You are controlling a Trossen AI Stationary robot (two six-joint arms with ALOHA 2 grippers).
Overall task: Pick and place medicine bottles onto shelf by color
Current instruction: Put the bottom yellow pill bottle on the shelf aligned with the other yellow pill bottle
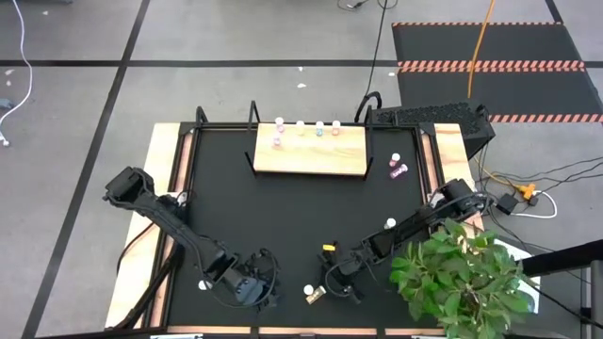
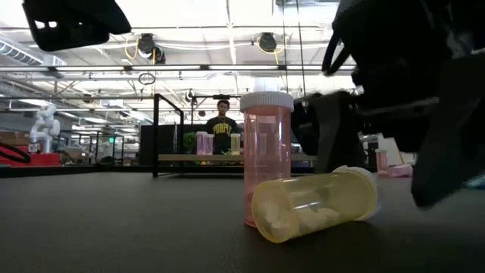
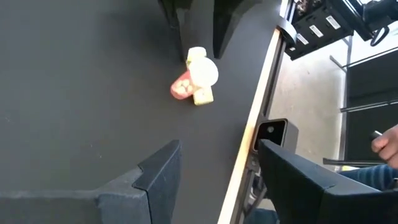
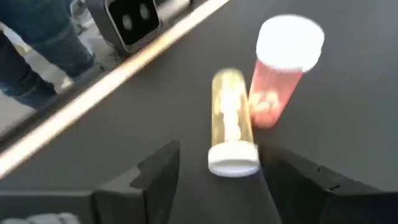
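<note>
The yellow medicine bottle (image 4: 231,121) lies on its side at the bottom centre of the high view, touching or just beside an upright pink bottle (image 4: 281,68). The right claw (image 4: 217,180) hangs over the yellow one, fingers spread on either side of it. A finger coming down on the pink side could tip that bottle, and the round yellow body may roll away from a skewed pinch. The left claw (image 3: 214,180) waits at lower left, half open and empty.

The black tabletop (image 1: 283,217) is matte and flat; the shelf (image 1: 309,151) sits at top centre with a row of bottles along its far edge. A potted plant (image 1: 462,278) crowds the lower right. Beyond lie grey floor, cables and hazard-striped mats; a person stands behind the shelf in the low view.
</note>
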